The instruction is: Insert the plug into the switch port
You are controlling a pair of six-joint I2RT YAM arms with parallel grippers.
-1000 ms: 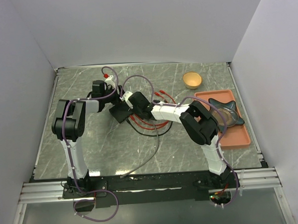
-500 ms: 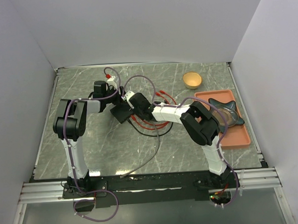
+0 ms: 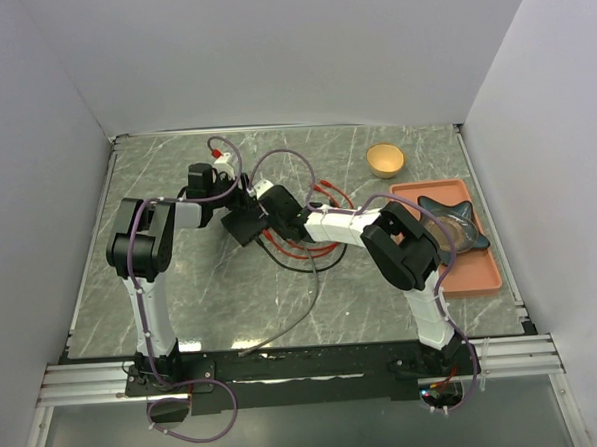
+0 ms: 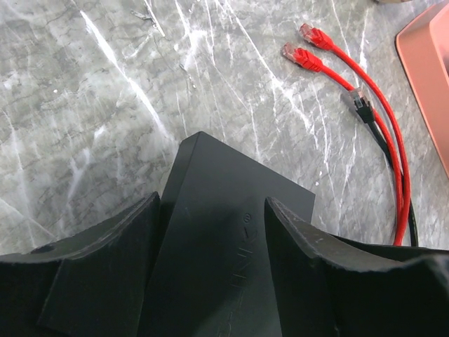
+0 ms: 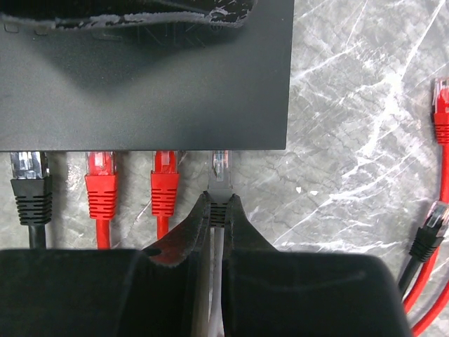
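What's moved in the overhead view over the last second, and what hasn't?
The left arm's fingers shifted slightly right, still around the flat black switch box. The right arm's fingers crept a little toward the box with the grey plug. The box also shifted slightly right; the yellow bowl and orange tray stayed put.

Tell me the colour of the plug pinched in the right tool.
Grey boot with a clear tip, held by the right tool; clearest in the right wrist view.
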